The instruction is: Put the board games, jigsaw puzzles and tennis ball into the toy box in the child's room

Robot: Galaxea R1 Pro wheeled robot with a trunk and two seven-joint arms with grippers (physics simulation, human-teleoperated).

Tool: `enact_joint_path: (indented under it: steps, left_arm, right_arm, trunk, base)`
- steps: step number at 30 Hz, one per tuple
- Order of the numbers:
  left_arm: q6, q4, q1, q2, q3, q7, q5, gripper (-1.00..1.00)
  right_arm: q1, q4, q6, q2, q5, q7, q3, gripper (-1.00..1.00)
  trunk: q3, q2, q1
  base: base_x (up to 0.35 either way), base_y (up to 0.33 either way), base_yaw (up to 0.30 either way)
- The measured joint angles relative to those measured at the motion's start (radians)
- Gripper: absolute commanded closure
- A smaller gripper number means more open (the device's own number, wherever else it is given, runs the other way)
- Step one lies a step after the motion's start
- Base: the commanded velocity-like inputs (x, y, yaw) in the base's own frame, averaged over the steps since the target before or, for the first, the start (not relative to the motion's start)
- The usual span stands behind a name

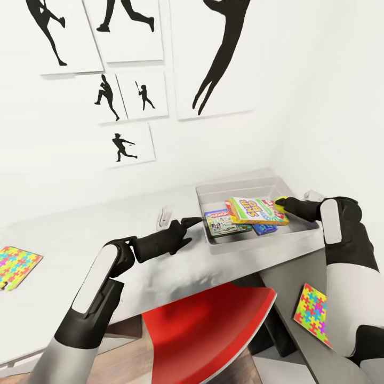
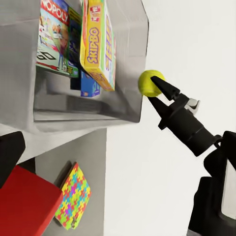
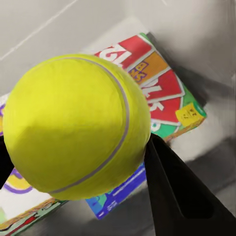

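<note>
Right jaws [image 2: 156,90] clamped on the tennis ball [image 3: 73,125], held at the toy box [image 1: 298,226] right rim, arm reaching in level. Below the ball: "SKIP BO" box [image 1: 257,210], tilted atop the "MONOPOLY" box [image 1: 225,223] and a blue game box [image 1: 264,229]. Left jaws [image 1: 196,220] point at the bin's near wall; grip state unclear. Puzzles: one [image 1: 313,313] on the bench wing under the right arm, another [image 1: 16,265] far outside the left arm.

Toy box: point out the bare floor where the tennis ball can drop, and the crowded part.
In the shallow light grey toy box, bare floor lies along the far wall and the right end, beyond the yellow SKIP BO game box. The near-left part is crowded with stacked game boxes. The right gripper holds the small yellow-green tennis ball at the right rim.
</note>
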Motion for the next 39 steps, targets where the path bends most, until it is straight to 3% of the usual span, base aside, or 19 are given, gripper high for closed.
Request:
enact_joint_path:
  steps: [1,6,14,26,32,39]
  left_arm:
    - [0.0,0.0,0.0,0.0,0.0,0.0,0.001,-1.0]
    - [0.0,0.0,0.031,0.034,0.059,-0.002,0.0,-1.0]
    - [0.003,0.0,0.064,0.05,0.128,-0.006,0.0,-1.0]
    - [0.003,0.0,0.073,0.054,0.147,-0.005,0.001,-1.0]
    - [0.003,0.0,0.074,0.055,0.15,-0.005,0.0,-1.0]
    - [0.003,0.0,0.075,0.057,0.151,-0.004,-0.001,-1.0]
  right_arm:
    - [-0.001,0.001,0.0,0.0,0.004,0.0,0.001,1.0]
    - [-0.07,0.09,0.0,0.005,0.001,0.0,0.087,1.0]
    - [-0.122,0.127,0.0,0.016,0.003,0.0,0.128,1.0]
    - [-0.15,0.135,0.0,0.022,0.004,-0.001,0.159,1.0]
    - [-0.153,0.137,0.0,0.041,0.002,0.0,0.171,1.0]
    - [-0.152,0.164,0.0,0.055,0.001,0.004,0.233,1.0]
  trunk:
    - [0.0,0.0,0.0]
    - [0.0,0.0,0.0]
    - [0.0,0.0,0.0]
    - [0.0,0.0,0.0]
    - [0.0,0.0,0.0]
    - [0.0,0.0,0.0]
  base:
    - [0.0,0.0,0.0]
    - [0.0,0.0,0.0]
    - [0.0,0.0,0.0]
    - [0.0,0.0,0.0]
    - [0.0,0.0,0.0]
    - [0.0,0.0,0.0]
